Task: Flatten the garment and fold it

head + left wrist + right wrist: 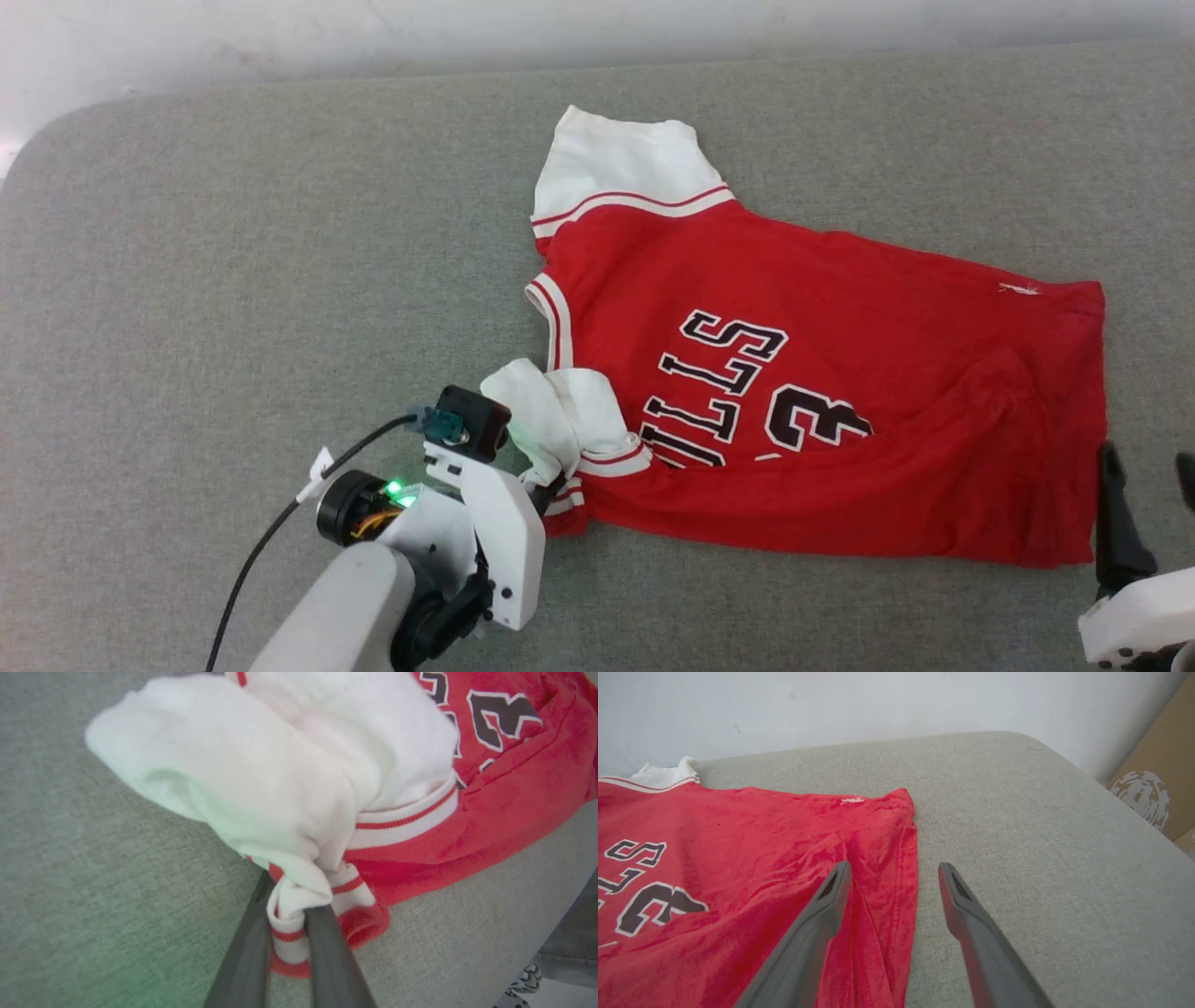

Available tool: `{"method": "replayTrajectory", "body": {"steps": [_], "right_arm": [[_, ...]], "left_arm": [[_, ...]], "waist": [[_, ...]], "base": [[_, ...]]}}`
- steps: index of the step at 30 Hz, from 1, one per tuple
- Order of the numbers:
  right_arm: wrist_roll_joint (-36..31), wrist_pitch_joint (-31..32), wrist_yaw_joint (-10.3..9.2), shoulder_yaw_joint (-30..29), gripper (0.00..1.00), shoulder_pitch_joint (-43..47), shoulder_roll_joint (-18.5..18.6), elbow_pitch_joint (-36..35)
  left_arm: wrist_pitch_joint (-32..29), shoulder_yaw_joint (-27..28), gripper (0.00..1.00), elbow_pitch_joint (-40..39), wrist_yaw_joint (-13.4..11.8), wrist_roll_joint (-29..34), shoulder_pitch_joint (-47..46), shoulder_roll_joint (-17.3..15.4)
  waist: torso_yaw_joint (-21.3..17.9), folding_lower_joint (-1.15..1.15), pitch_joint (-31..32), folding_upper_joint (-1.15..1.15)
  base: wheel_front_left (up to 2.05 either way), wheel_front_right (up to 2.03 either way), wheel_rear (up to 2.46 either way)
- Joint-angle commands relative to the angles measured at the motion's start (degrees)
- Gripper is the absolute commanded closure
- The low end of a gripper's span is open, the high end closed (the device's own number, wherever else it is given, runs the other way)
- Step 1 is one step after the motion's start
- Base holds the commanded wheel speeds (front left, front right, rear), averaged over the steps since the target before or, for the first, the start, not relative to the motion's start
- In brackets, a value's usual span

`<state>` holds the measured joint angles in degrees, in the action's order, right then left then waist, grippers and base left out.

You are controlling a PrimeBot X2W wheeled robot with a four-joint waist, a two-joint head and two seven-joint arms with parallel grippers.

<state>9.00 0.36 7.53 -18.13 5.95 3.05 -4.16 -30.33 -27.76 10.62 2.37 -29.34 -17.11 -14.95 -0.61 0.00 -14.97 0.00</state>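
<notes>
At the lower left of the head view, the left gripper (551, 487) has its two dark fingers pressed together on the striped cuff (289, 938) of the near white sleeve (560, 411). In the left wrist view the cuff is bunched between them, and the sleeve above it is puffed up.

The garment (840, 308) lies with its print up on the grey padded surface (233, 233), from the middle to the right of the frame. Its collar (546, 317) points left and its hem (1083, 420) points right.

I judge it to be a light, thin and soft knit. It will not keep a shape, it will drag and wrinkle on the rough cover, and a pull at one point will stretch it only there. The doubled edges look like the best holds: the cuffs, the shoulder seams and the hem corners. The lower right part is creased.

At the lower right, the right gripper (1146, 471) stands with its fingers wide apart and holds nothing. In the right wrist view one finger is over the red cloth and the other over the bare surface, with the hem edge running between them. Whether they touch the cloth, I cannot tell.
</notes>
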Motion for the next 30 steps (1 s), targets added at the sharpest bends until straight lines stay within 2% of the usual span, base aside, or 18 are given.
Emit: {"method": "replayTrajectory", "body": {"steps": [1,3,4,8,12,25,26,27,30], "right_arm": [[0.5,3.1,-0.04,-0.5,0.00,0.1,-0.2,-0.1],[0.5,8.8,-0.04,-1.4,0.00,0.5,-0.2,0.3],[0.5,8.8,-0.04,-1.4,0.00,0.5,-0.2,0.3],[0.0,17.8,-0.04,-1.2,0.00,0.8,-0.2,0.0],[1.9,23.0,-0.04,-0.8,0.00,1.1,-0.2,-1.0],[4.0,29.8,-0.04,-2.5,0.00,2.7,-0.2,-0.4],[5.0,29.3,-0.04,-2.6,0.38,2.3,-0.2,-0.2],[5.7,28.9,-0.04,-2.4,1.00,1.9,-0.2,0.2],[6.4,28.1,-0.04,-1.2,1.00,1.4,-0.2,1.3]], "left_arm": [[0.1,-1.1,1.00,1.0,-0.7,0.9,2.8,0.2],[1.3,-1.3,1.00,-0.2,-1.0,1.1,3.3,0.6],[1.3,-1.3,1.00,-0.2,-1.0,1.1,3.3,0.6],[2.7,-1.7,1.00,-1.8,-1.3,1.1,4.0,1.4],[3.2,-2.1,1.00,-2.1,-1.4,1.1,4.1,1.8],[4.0,-1.9,1.00,-2.4,-1.6,0.6,3.6,1.4],[4.1,-1.8,1.00,-2.5,-1.7,0.5,3.5,1.4],[4.2,-1.7,1.00,-2.6,-1.7,0.5,3.4,1.3],[5.0,-1.1,1.00,-2.8,-1.8,0.0,3.4,1.3]], "waist": [[0.5,0.00,-0.4,0.00],[0.9,0.00,-0.7,0.00],[0.9,0.00,-0.7,0.00],[1.8,0.00,-1.2,0.00],[2.7,0.00,-1.4,0.00],[3.2,0.00,-2.9,0.00],[3.1,0.00,-3.1,0.00],[2.9,0.00,-3.2,0.00],[2.4,0.00,-3.5,0.00]], "base": [[0.00,0.00,0.00],[0.00,0.00,0.00],[0.00,0.00,0.00],[0.00,0.00,0.00],[0.00,0.00,0.00],[0.00,0.00,0.00],[0.00,0.00,0.00],[0.00,0.00,0.00],[0.00,0.00,0.00]]}}
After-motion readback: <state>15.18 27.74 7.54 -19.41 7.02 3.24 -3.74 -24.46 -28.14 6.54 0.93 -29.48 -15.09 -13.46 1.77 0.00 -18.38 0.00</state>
